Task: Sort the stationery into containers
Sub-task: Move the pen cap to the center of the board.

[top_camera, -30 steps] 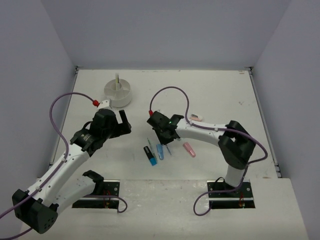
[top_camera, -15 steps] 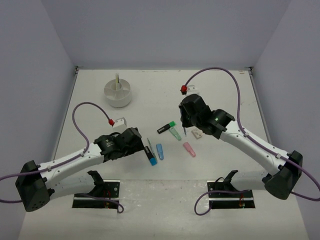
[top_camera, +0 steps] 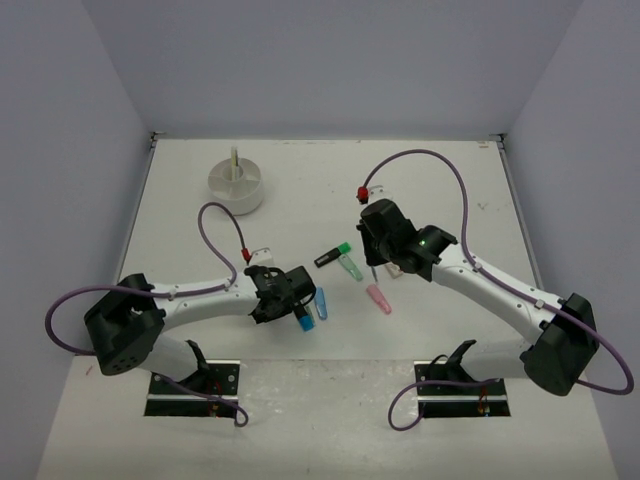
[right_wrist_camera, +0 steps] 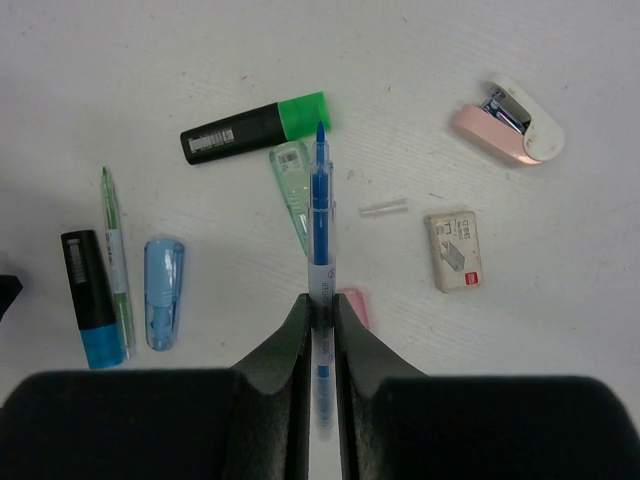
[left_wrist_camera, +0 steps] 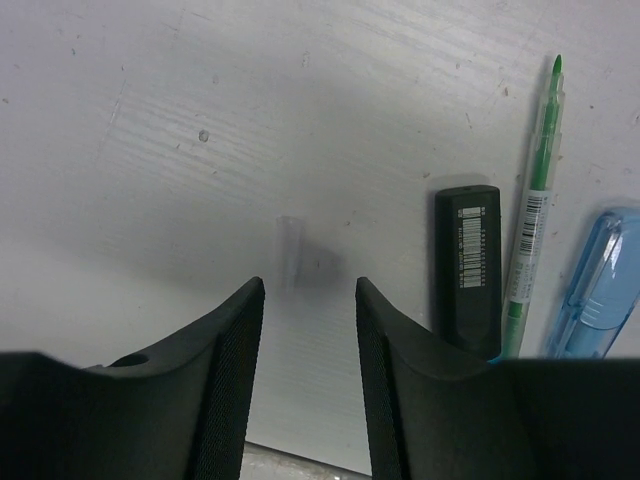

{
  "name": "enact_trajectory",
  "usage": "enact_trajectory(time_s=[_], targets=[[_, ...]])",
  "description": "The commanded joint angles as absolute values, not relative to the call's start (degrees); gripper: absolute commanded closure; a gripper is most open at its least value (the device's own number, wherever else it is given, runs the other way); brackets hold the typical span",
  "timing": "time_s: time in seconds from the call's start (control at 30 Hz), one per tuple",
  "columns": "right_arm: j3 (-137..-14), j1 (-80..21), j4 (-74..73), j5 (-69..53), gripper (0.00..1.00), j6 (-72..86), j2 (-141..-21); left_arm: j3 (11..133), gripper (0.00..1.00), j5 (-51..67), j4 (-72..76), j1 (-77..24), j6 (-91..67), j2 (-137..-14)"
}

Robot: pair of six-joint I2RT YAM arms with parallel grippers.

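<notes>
The right pincer [right_wrist_camera: 320,305] is clamping the blue pen [right_wrist_camera: 319,190], well apart from the white tub [top_camera: 237,187] at far left. The left pincer [left_wrist_camera: 308,290], jaws apart, is hovering over the bench [left_wrist_camera: 200,100]. Advise keeping the pen lifted clear while crossing.

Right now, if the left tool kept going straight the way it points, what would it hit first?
Probably the small clear plastic piece lying on the white table, straight ahead of the left tool, between its fingers; depth is hard to judge.

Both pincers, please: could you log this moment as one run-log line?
right pincer: shut on blue pen | left pincer: open, empty, low beside black-blue highlighter | white tub: away from both arms
</notes>
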State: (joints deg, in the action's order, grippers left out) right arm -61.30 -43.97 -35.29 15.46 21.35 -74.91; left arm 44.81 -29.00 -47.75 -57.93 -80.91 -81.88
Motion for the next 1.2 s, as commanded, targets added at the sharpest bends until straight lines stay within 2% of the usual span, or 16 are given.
enact_trajectory(time_s=[0.0, 0.17, 0.43, 0.67, 0.97, 1.1, 1.17], targets=[[-60.7, -44.1, -32.4, 14.6, 1.00, 20.3, -74.5, 46.8, 0.58, -32.4, -48.3, -58.2, -82.7, -82.8], [-60.9, -44.1, -32.3, 14.4, 1.00, 20.2, -75.1, 44.6, 0.59, -32.0, -46.4, -58.1, -81.4, -81.7], [-61.1, -44.1, -32.4, 14.2, 1.00, 20.2, -75.9, 42.1, 0.70, -31.9, -42.9, -57.0, -77.1, -80.7], [-61.4, -44.1, -32.4, 13.9, 1.00, 20.2, -76.8, 39.6, 0.72, -31.2, -39.8, -55.3, -73.9, -79.7], [-61.6, -44.1, -32.6, 13.7, 1.00, 19.9, -76.9, 36.4, 0.89, -27.7, -32.8, -54.6, -64.7, -77.8], [-61.4, -44.1, -32.4, 13.6, 1.00, 19.8, -76.4, 33.5, 0.97, -23.7, -26.5, -54.6, -53.1, -74.1], [-61.1, -44.1, -32.2, 13.3, 1.00, 19.5, -76.2, 33.5, 1.00, -17.0, -22.8, -54.6, -44.1, -73.1]])
